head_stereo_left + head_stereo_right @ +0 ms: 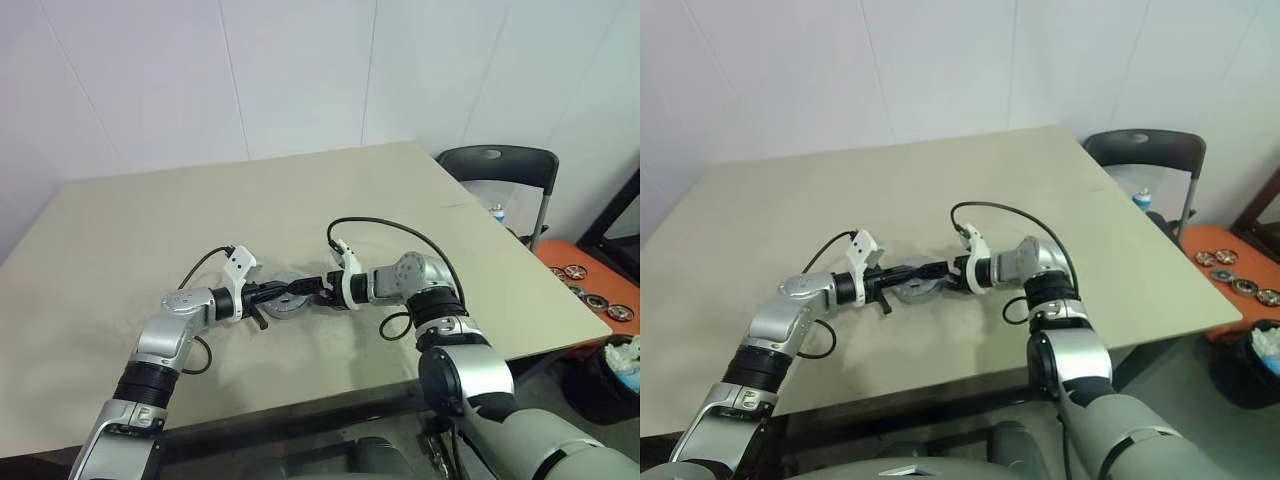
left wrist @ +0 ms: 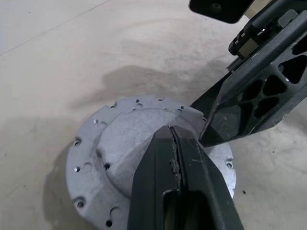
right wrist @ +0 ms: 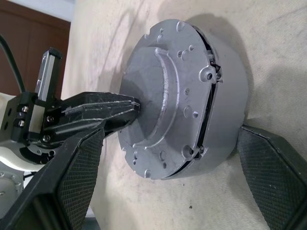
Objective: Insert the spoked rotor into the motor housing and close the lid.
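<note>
On the table [image 1: 150, 230], the closed left tool [image 2: 173, 143] is pressing the lidded motor housing [image 3: 187, 96] while the spread right tool [image 3: 168, 191] is straddling it; seating remains.

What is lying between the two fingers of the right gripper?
The round grey motor case with its lid sits between the right gripper's open fingers, seen in the right wrist view.

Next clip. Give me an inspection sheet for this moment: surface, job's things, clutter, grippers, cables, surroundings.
Surface: beige table, bare around the work.
Job's things: grey lid sits on the motor housing; a seam gap shows at the rim.
Clutter: nothing seen.
Grippers: left gripper shut, tip on the lid; right gripper open, fingers either side of the housing.
Cables: black cable loops over the right wrist.
Surroundings: black chair; orange tray holding round parts.
</note>
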Robot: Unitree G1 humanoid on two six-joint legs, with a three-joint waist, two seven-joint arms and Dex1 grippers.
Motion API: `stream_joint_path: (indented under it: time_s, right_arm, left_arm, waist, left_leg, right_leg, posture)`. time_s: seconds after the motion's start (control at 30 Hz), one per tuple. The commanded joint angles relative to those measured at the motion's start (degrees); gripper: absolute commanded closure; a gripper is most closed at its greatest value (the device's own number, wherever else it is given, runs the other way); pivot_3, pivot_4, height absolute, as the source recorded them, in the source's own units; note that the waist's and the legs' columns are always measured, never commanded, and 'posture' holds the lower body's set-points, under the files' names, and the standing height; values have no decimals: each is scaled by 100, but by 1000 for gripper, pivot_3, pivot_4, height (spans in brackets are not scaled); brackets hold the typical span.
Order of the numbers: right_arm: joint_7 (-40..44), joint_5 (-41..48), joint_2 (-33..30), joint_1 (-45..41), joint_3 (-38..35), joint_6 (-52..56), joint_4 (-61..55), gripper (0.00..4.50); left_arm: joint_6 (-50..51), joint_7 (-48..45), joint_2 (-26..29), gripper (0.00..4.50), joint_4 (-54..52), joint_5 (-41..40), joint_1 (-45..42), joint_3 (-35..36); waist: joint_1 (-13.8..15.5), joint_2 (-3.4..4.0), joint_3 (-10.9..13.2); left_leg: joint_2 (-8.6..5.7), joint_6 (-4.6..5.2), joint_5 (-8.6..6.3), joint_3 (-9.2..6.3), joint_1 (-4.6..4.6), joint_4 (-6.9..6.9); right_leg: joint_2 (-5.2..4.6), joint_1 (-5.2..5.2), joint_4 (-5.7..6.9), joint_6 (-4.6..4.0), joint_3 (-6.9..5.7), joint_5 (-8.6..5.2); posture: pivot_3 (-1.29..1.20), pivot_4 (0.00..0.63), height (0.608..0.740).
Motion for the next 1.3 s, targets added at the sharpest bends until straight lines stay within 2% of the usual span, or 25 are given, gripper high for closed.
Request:
stream_joint_path:
  time_s: [0.03,0.33,0.47,0.67,0.77,1.3]
  right_arm:
    - [35,98,253,31,119,142,208,42]
    - [27,-29,138,-28,121,-131,616,42]
    - [512,263,105,-72,146,266,438,42]
    - [546,59,88,-29,355,111,526,42]
    - [484,18,82,-61,319,10,635,42]
    - [400,35,41,-151,196,-100,848,42]
  left_arm:
    - [-66,-19,37,4500,49,23,-93,50]
    - [-94,11,134,4500,39,-1,-68,161]
    - [49,-6,247,4500,-60,-155,25,345]
    - [325,-199,564,4500,-493,-408,352,555]
    - [317,-144,636,4500,-446,-411,366,635]
    - [311,-54,603,4500,-427,-409,389,609]
  waist:
    - [-10,0,0]
    - [-97,0,0]
    - [-99,3,4]
    - [-117,0,1]
    - [-114,0,1]
    - [-107,-1,1]
  left_leg:
    - [0,0,0,0,0,-1]
    - [-2,0,-1,-1,-7,-7]
    - [-1,0,-1,-4,-8,-7]
    - [-3,0,-1,-4,-80,-16]
    - [-4,-3,-2,-2,-81,-16]
    - [-3,-4,-1,-2,-72,-15]
  right_leg:
    - [0,0,0,0,0,0]
    - [-3,-6,-10,-1,3,1]
    - [-1,-7,-7,0,0,0]
    - [-2,-95,-4,-24,9,15]
    - [-3,-97,-3,-24,12,15]
    - [-1,-90,3,-23,10,15]
  posture:
    - [0,0,740]
    - [0,0,740]
    - [0,0,740]
    - [0,0,740]
    - [0,0,740]
    - [0,0,740]
